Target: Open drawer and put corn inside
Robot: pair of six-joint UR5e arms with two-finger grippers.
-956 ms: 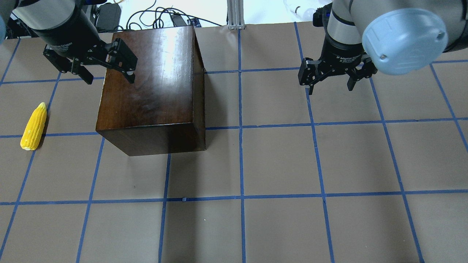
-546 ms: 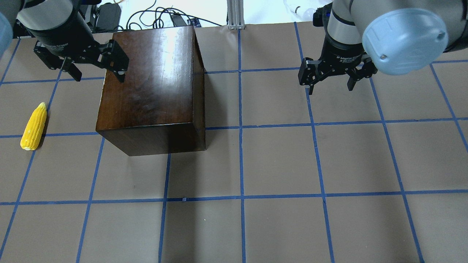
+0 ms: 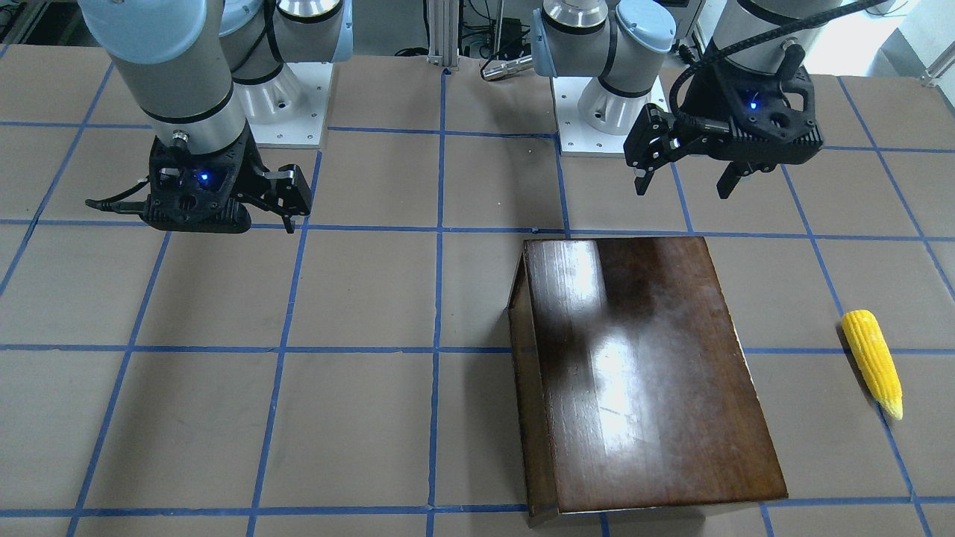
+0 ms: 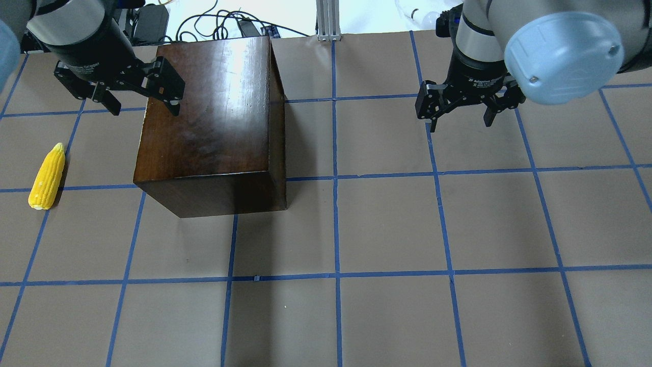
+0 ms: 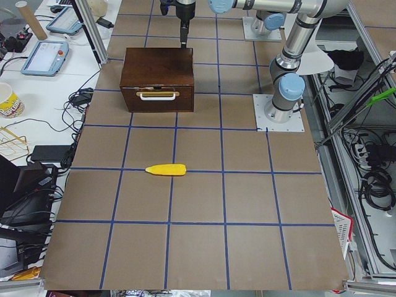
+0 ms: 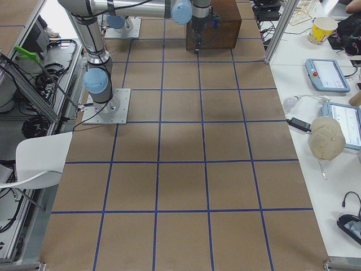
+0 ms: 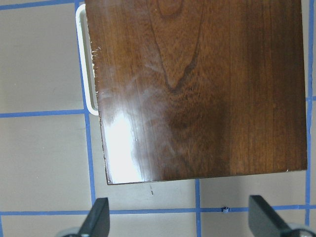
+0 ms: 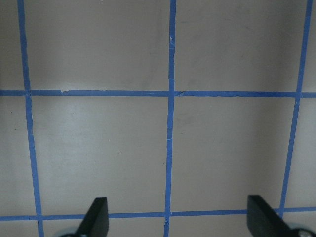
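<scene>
We see the drawer (image 5: 158, 99) shut flush in its glossy dark brown box (image 4: 214, 112). Its worn dark front panel shows only in the exterior left view, with a white handle (image 5: 158, 95) across it. The corn (image 4: 47, 177) is bright yellow, ridged and tapered, and lies flat on the table (image 4: 387, 229).

The left gripper (image 4: 144, 107) hangs with its fingers (image 7: 98, 217) spread wide and nothing between them. In its wrist view the box lies just ahead of the fingertips, whose tips are over bare table short of the box's near edge. The handle juts past the box's edge, ahead of the left-hand finger and a little outside it. The corn is well apart from these fingers, out past the handle side of the box. The right gripper (image 4: 460, 122) is likewise spread and holds nothing. Below its fingers is plain table with blue tape lines (image 8: 170, 123), and the box is well off to their left.

Between the drawer front and the corn lies a strip of brown table crossed by tape. Cables (image 4: 214, 20) trail on the white surface beyond the far edge of the table, behind the box.

The drawer front faces the robot's left, toward the corn. The corn's long axis runs roughly along that front panel. Its pointed tip is away from the robot's base and its thick end toward the base.
</scene>
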